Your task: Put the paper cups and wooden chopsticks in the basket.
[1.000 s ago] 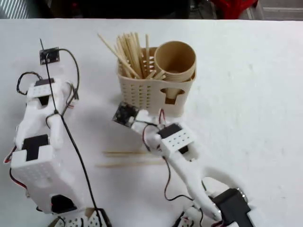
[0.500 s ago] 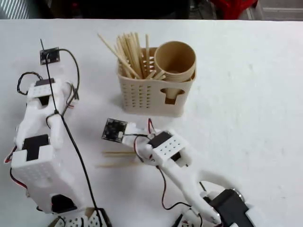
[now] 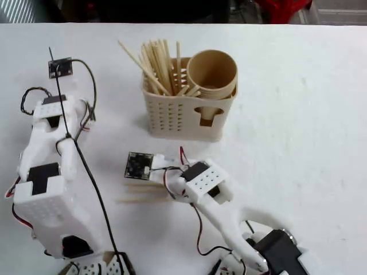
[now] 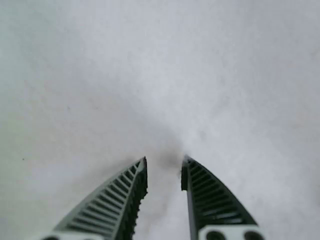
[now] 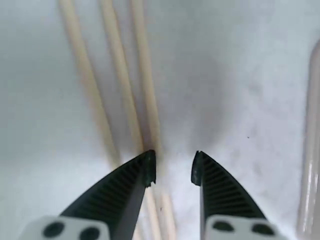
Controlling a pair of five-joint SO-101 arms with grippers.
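Observation:
A cream perforated basket [image 3: 186, 117] stands at the back middle of the table. It holds a bundle of wooden chopsticks [image 3: 157, 63] and stacked paper cups [image 3: 212, 71]. Loose chopsticks [image 3: 140, 199] lie flat on the table in front of it. The right arm [image 3: 206, 182] hangs over their right ends. My right gripper [image 5: 172, 167] is open, just above the table. Three chopsticks [image 5: 117, 85] run past its one fingertip [image 5: 147, 165] and on into the gap between the fingers. My left gripper [image 4: 164, 167] is open over bare white table, holding nothing. The left arm [image 3: 49, 143] sits folded at the left.
The white table [image 3: 298, 114] has free room to the right of the basket. A black cable [image 3: 86, 166] runs along the left arm, with a small camera board [image 3: 60, 67] at the arm's far end. A pale rounded edge [image 5: 310, 140] shows beside the right gripper.
The right arm has drawn back from the basket's front and swung toward the front left, coming down over the loose chopsticks. The left arm has stayed still.

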